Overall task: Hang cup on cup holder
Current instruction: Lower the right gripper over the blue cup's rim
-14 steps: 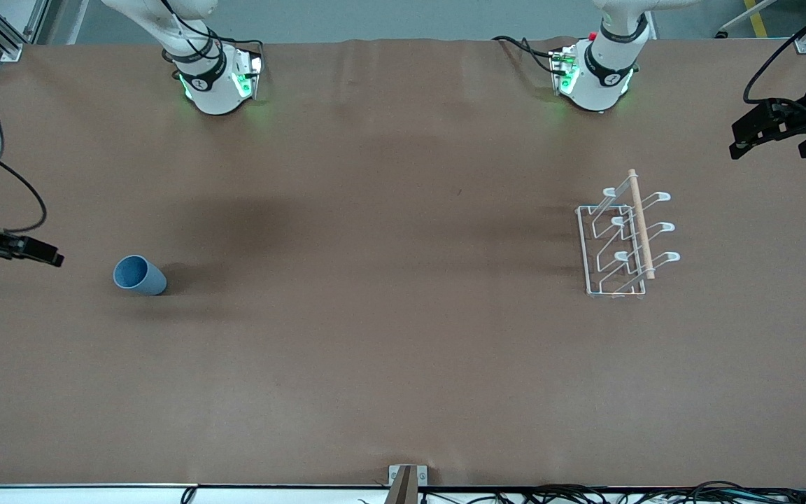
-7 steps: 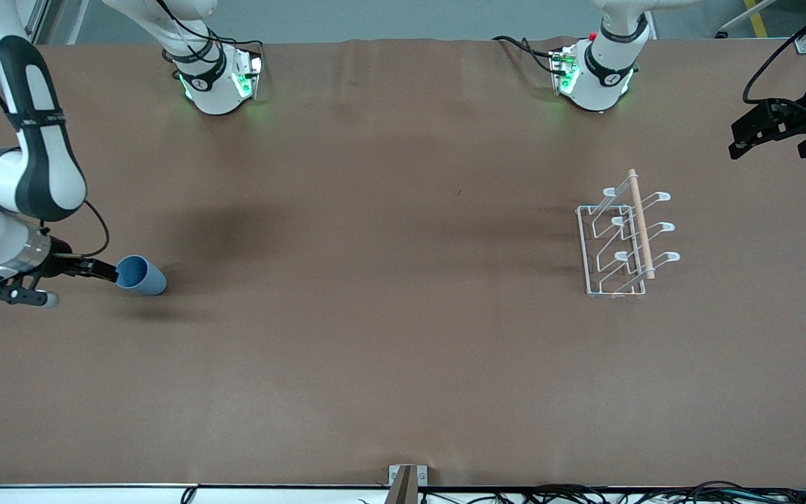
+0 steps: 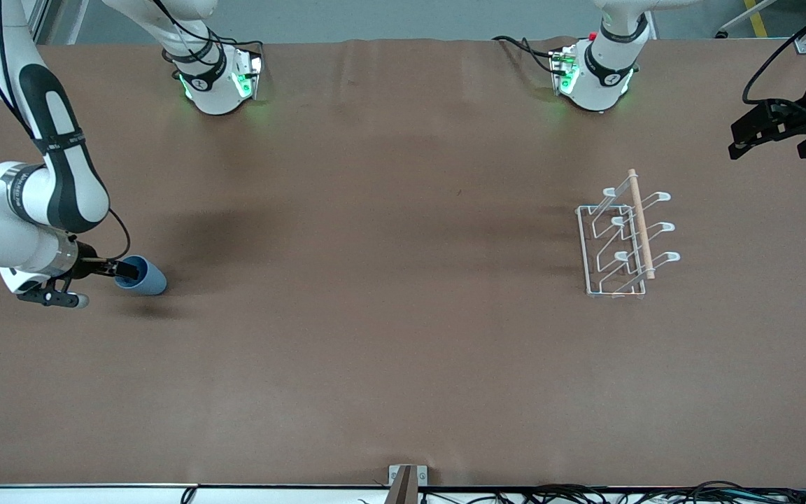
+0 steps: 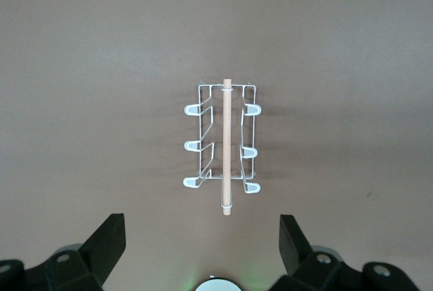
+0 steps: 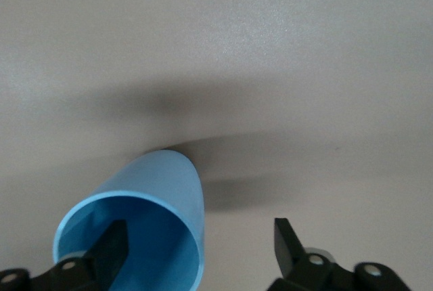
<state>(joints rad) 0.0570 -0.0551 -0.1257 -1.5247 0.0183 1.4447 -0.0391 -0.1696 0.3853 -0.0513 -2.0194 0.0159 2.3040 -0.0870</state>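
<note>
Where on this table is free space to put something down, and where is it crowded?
The wide brown stretch between the cup and the cup holder is bare, as is the strip nearer the front camera than both. It is tight at the cup, standing upright: the right gripper has one finger inside its mouth. The left gripper waits, open, near the left arm's end of the table.

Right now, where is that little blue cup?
The cup stands upright on the table at the right arm's end, away from the cup holder; one finger of the open right pincer reaches into its mouth.
</note>
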